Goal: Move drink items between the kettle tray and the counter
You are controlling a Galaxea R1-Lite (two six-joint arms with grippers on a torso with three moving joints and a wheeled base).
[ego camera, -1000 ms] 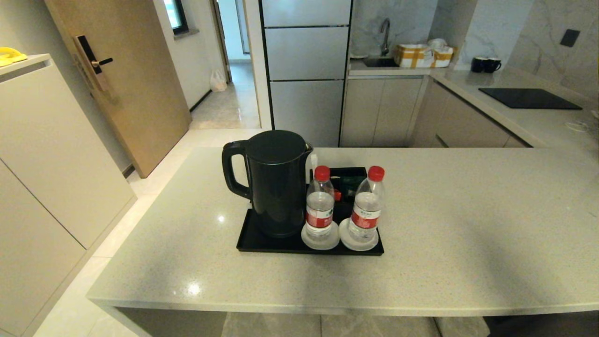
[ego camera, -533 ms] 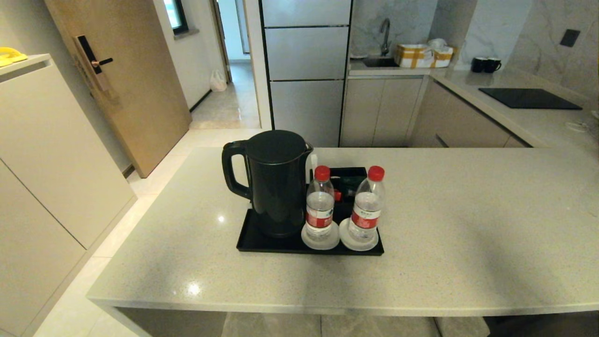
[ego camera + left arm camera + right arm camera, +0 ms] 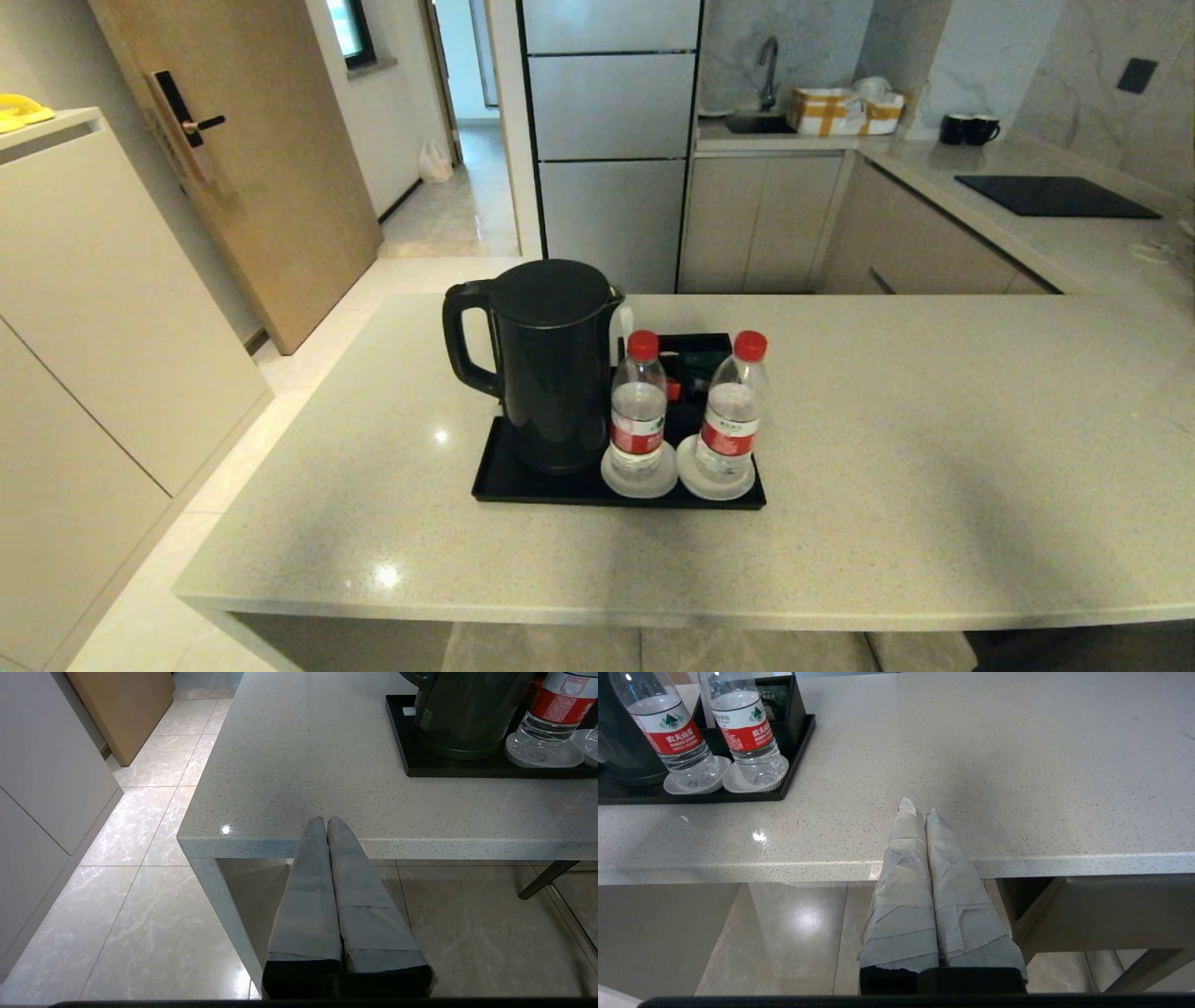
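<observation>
The black kettle stands on the left part of the black tray, its handle pointing left. Two water bottles with red caps stand on white coasters at the tray's front right, with the sachet box behind them. The tray rests on the beige counter. My left gripper is shut and empty, held before the counter's near edge, left of the tray. My right gripper is shut and empty at the near edge, right of the tray. Neither arm shows in the head view.
A second counter at the back right carries a black cooktop and two black mugs. A sink with a yellow-white box lies behind. A wooden door and cabinets stand to the left, with tiled floor below.
</observation>
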